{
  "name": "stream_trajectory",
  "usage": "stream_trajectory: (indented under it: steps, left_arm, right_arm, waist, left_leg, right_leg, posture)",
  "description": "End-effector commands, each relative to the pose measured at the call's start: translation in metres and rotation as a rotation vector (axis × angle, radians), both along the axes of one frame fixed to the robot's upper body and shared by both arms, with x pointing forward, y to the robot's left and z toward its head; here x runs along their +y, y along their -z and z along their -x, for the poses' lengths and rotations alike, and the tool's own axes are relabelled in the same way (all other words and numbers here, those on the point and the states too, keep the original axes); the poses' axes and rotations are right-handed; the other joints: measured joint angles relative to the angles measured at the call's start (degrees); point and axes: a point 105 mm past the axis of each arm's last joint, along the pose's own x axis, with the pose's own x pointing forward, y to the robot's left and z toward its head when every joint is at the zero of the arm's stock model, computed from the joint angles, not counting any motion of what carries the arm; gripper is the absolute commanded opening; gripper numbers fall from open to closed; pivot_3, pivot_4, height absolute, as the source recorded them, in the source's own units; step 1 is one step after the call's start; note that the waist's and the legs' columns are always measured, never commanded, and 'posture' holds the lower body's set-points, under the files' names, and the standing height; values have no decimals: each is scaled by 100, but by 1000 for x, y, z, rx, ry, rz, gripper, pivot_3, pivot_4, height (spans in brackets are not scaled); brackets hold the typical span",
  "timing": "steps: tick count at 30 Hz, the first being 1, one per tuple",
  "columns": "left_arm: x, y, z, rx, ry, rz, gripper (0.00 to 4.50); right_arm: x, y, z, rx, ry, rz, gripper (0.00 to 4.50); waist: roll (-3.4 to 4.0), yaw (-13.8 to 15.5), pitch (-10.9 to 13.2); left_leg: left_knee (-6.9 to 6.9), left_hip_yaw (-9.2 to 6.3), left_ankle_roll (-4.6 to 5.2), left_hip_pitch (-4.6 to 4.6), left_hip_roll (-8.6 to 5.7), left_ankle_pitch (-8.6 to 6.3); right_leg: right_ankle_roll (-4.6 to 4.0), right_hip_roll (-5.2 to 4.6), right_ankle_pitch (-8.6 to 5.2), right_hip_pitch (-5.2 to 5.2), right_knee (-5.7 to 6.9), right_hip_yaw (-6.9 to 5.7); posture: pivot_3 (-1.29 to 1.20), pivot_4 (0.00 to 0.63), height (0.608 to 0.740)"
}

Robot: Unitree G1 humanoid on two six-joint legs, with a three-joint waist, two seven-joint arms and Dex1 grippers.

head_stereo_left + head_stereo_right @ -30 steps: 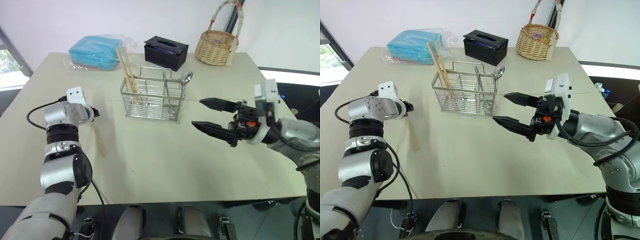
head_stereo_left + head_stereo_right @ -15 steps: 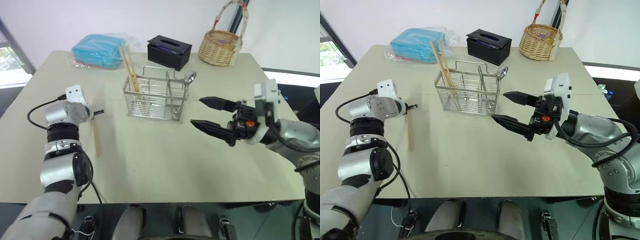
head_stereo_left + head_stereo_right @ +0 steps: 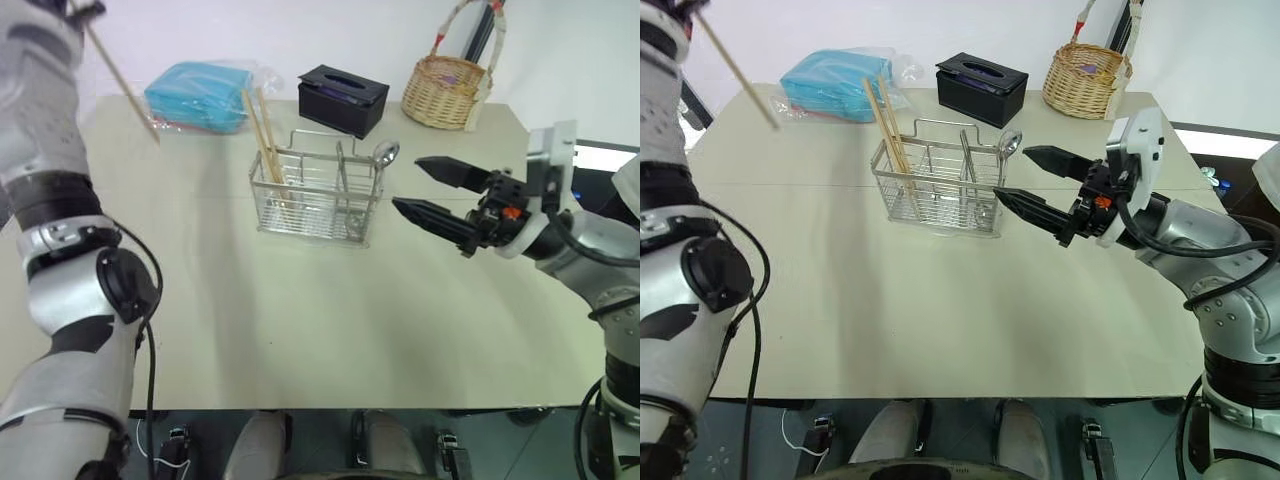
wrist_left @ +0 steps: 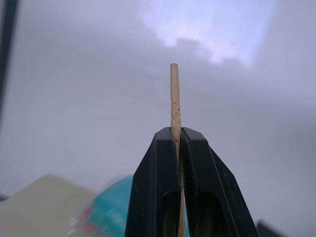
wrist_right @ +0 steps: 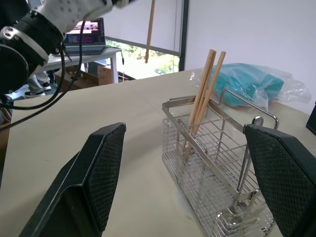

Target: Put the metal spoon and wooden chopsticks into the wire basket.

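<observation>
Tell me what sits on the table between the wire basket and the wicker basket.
The black tissue box stands between the wire basket and the wicker basket, on the table. The left eye view shows it.

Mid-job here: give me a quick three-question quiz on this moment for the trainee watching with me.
1. True or false: the left gripper is shut on a wooden chopstick.
2. Which stands in the wire basket beside two chopsticks? A) fork B) metal spoon C) knife
3. Fill in: the right gripper is ___, holding nothing.

Key: 1 true; 2 B; 3 open.
</observation>
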Motion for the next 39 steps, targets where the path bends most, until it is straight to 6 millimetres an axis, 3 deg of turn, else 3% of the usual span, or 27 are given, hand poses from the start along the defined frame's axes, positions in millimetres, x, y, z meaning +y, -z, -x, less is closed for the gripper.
stream_trajectory:
  steps: [1,6,11,20,21,22,29,33,39]
  left_arm:
    - [-36,-27,5,-100,161,6,26]
    - [-93,-9,-9,-72,304,-80,26]
    - [-128,25,-20,-5,376,-172,26]
    - [-152,63,-15,7,399,-251,26]
    - [-154,67,-13,11,408,-241,707]
    - [-155,70,-12,14,411,-233,1017]
    - [-161,81,-3,27,421,-222,4465]
    - [-160,74,10,13,464,-259,4465]
    - [-105,56,48,16,518,-623,4465]
  right_arm:
    - [-1,-11,7,-56,7,-15,3931]
    - [-3,-12,8,-58,37,-26,3931]
    - [-6,-12,11,-55,58,-29,3931]
    - [-12,-12,8,-49,96,-52,3931]
    - [-12,-12,7,-49,98,-56,3931]
    - [-12,-13,6,-49,99,-59,3931]
    - [-11,-13,4,-48,92,-56,3931]
    - [-14,-11,1,-47,95,-37,3931]
    - [-38,6,-7,-19,139,73,3931]
  waist:
    - [1,-7,0]
    - [2,-21,0]
    - [6,-74,1]
    - [8,-161,1]
    - [9,-157,0]
    - [9,-157,0]
    - [9,-155,0]
    - [9,-157,0]
    - [23,-299,4]
  left_leg:
    - [1,-2,1,1,0,0]
    - [3,-1,9,10,0,5]
    - [2,0,11,7,0,7]
    - [2,-2,12,4,-1,6]
    - [1,-3,12,6,-1,6]
    - [1,-4,12,7,0,6]
    - [7,-5,18,7,-1,10]
    - [8,-7,18,6,-2,10]
    - [-4,-3,19,9,0,10]
  right_leg:
    - [1,0,0,1,2,-1]
    - [5,4,3,6,9,-1]
    - [6,4,3,2,8,0]
    - [5,4,4,3,6,1]
    - [5,4,3,5,6,1]
    - [5,4,3,7,6,1]
    - [5,4,3,9,8,1]
    - [5,4,3,10,8,1]
    - [3,9,2,1,11,3]
  posture:
    - [0,150,661]
    - [0,150,661]
    - [0,150,661]
    - [0,150,661]
    - [0,150,661]
    - [0,150,661]
    - [0,150,661]
    - [0,150,661]
    - [0,150,661]
